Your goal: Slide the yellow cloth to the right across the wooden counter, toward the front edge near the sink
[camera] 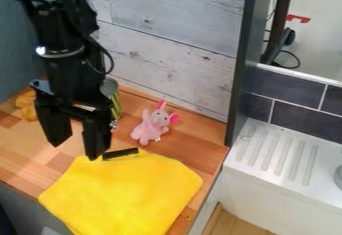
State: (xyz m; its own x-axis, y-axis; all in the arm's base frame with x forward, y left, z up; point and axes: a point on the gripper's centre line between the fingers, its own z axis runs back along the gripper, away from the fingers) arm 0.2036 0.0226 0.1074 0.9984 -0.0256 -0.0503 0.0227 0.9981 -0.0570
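One bright yellow cloth (123,194), plain and roughly four-sided with rounded corners, lies spread on the tabletop (30,154), near the claw (77,141), whose fingers stand apart. Pink plush toy (152,125): beside the claw.

Bright, soft light is falling across the yellow cloth (127,194) and white sink (287,194), while a small glare spot is gleaming on the black arm (65,74).

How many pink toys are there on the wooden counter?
1. The pink toy is between the yellow cloth and the plank wall, right of the gripper in the picture. The arm could hide another.
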